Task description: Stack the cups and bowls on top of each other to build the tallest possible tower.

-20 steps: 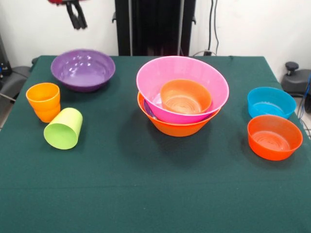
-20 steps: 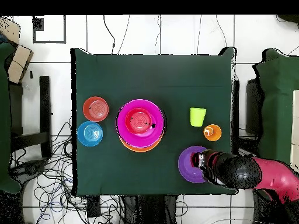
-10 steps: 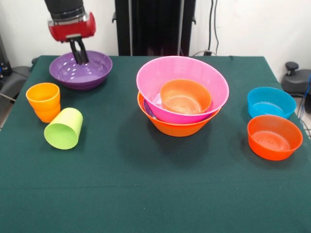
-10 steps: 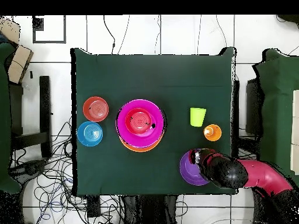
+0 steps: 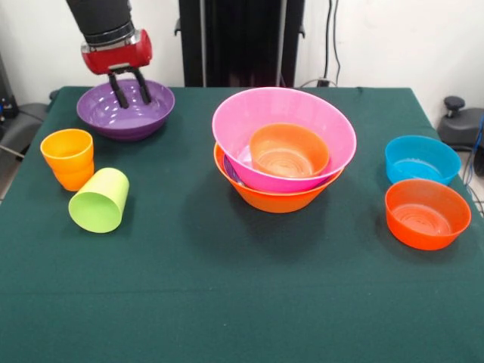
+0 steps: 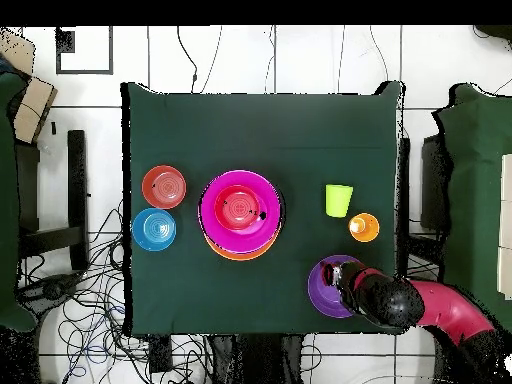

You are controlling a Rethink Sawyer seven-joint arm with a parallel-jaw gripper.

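Observation:
My gripper (image 5: pixel 131 95) is open, its fingers spread inside the purple bowl (image 5: pixel 106 113) at the table's far left; from above the gripper (image 6: pixel 345 283) covers part of that bowl (image 6: pixel 323 286). The tower (image 5: pixel 283 151) stands mid-table: yellow-orange bowl (image 5: pixel 276 198) at the base, a purple sliver, the pink bowl (image 5: pixel 302 106), and a small red-orange bowl (image 5: pixel 289 151) inside. It also shows in the overhead view (image 6: pixel 240 213). The orange cup (image 5: pixel 68 157) stands upright. The lime green cup (image 5: pixel 99 200) lies on its side beside it.
A blue bowl (image 5: pixel 420 159) and a red-orange bowl (image 5: pixel 426 213) sit at the right side of the green table (image 5: pixel 242 302). In the overhead view they (image 6: pixel 154 228) (image 6: pixel 163 186) lie left of the tower. The small lime-green bowl is out of view.
The gripper came down from the top edge into the purple bowl, then its fingers spread open. The bowl shifted slightly. Nothing else moved.

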